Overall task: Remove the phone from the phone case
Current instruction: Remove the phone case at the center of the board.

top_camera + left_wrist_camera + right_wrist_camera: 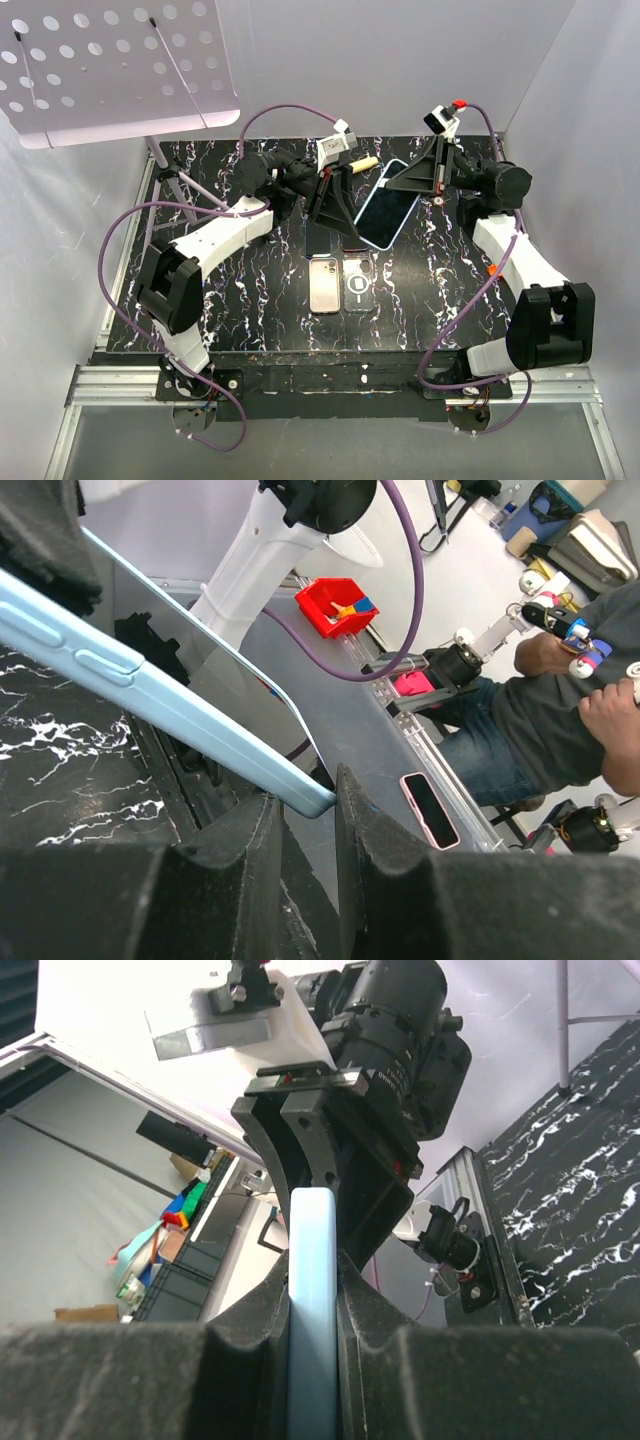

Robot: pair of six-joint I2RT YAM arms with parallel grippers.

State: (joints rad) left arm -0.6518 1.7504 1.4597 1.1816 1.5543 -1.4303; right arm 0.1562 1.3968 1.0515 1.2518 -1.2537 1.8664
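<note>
Your left fingers [225, 865] and right fingers [245, 1360] are both clenched on the cased phone [388, 207], held above the surface [250, 300]; it looks stiff and slick-edged, so pinch the rim and peel a corner.

**Light blue phone [388, 205], raised and tilted**

You see it just above the middle of the top view, dark face up, its long axis slanting from upper right to lower left. Its pale edge carries two raised side buttons. You cannot tell whether that edge is a case.
</note>
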